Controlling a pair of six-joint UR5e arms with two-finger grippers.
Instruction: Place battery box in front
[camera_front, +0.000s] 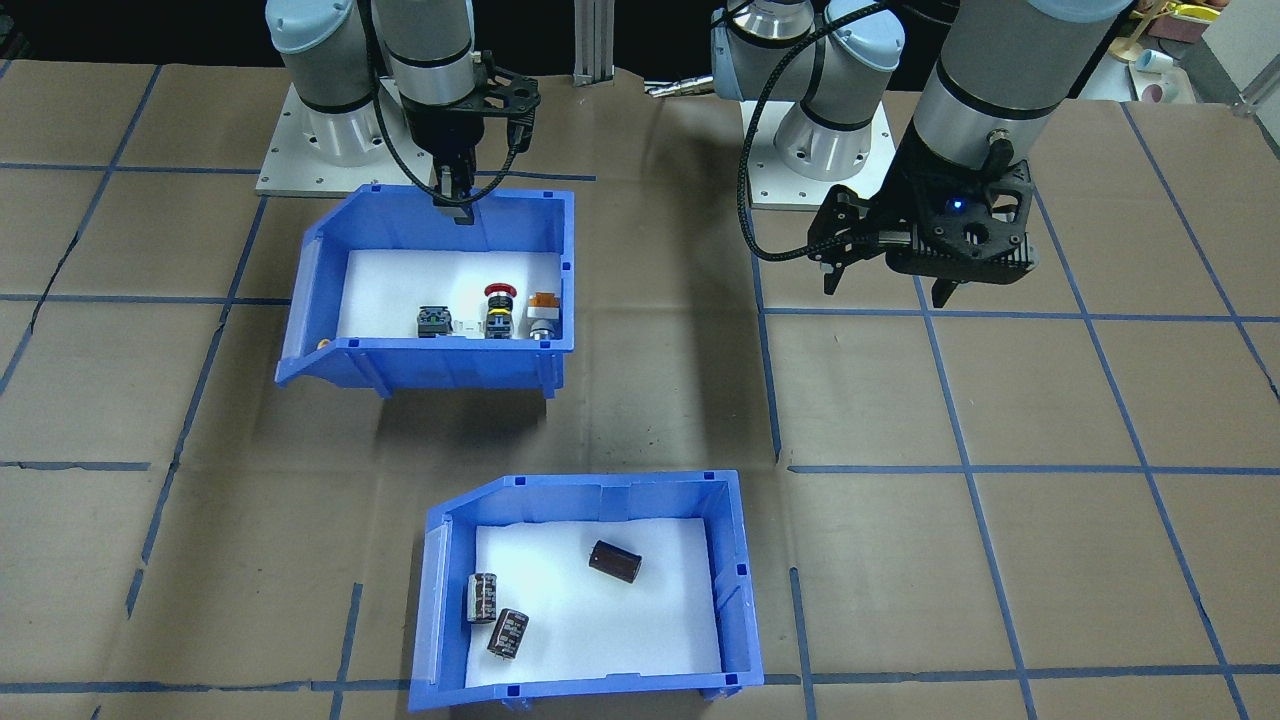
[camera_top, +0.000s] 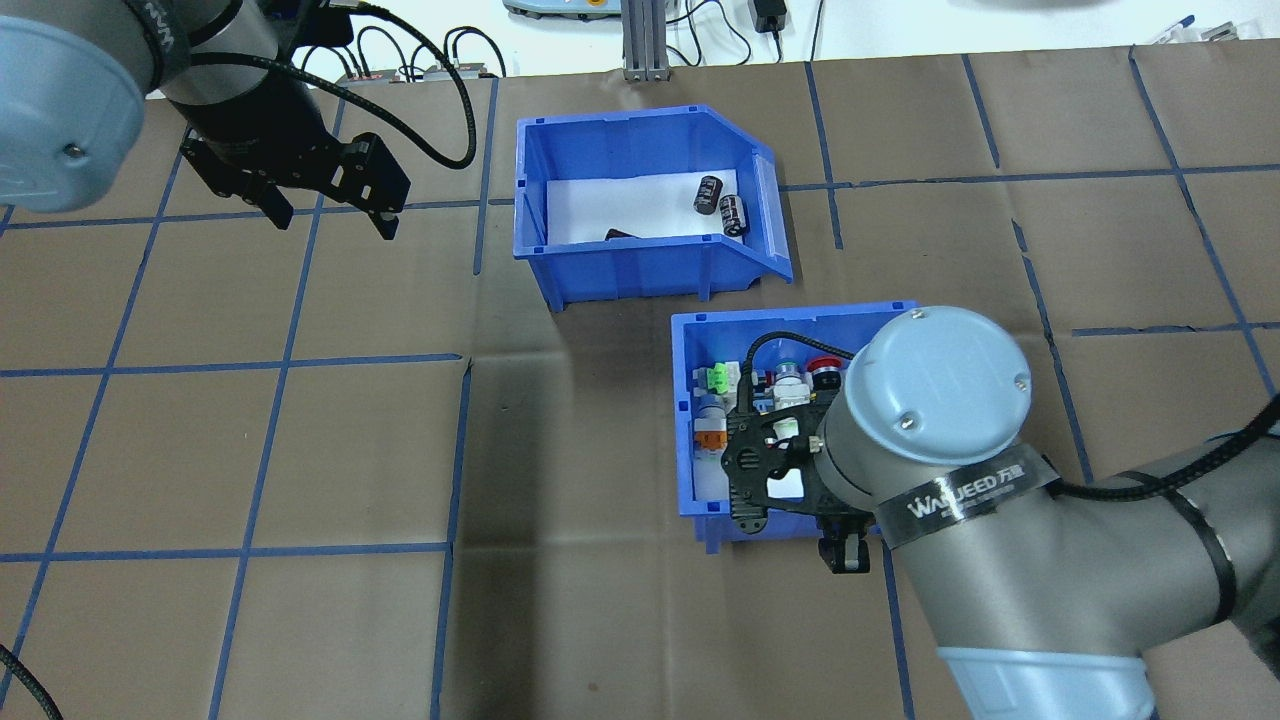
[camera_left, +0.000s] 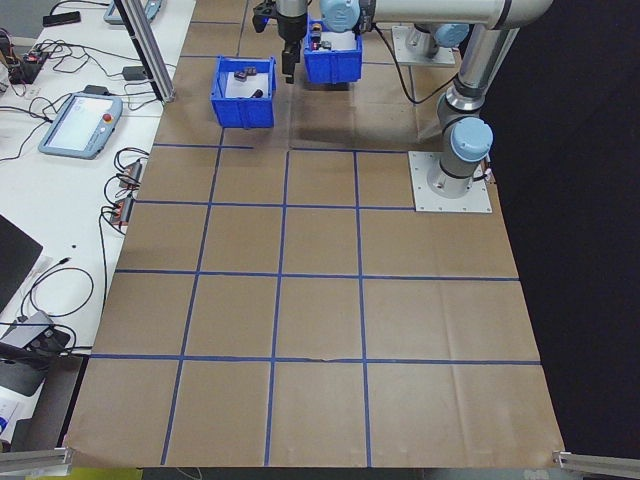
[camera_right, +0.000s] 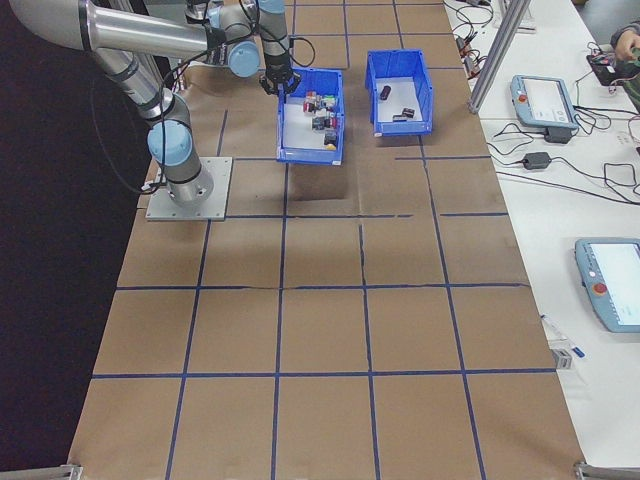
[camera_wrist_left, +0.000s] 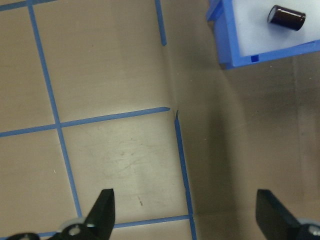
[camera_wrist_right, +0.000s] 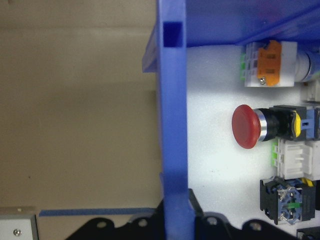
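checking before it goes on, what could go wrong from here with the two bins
The right gripper is clamped on the rim of the switch bin, not the battery box, so it may move the wrong bin. That bin looks lifted, held by one wall; it could tilt and spill the switches. The cells lie loose and may roll.

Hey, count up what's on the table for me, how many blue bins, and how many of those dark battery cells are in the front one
Blue bins: 2, the battery box and the switch bin
Dark cells: 3, all lying in the battery box
Total: 5
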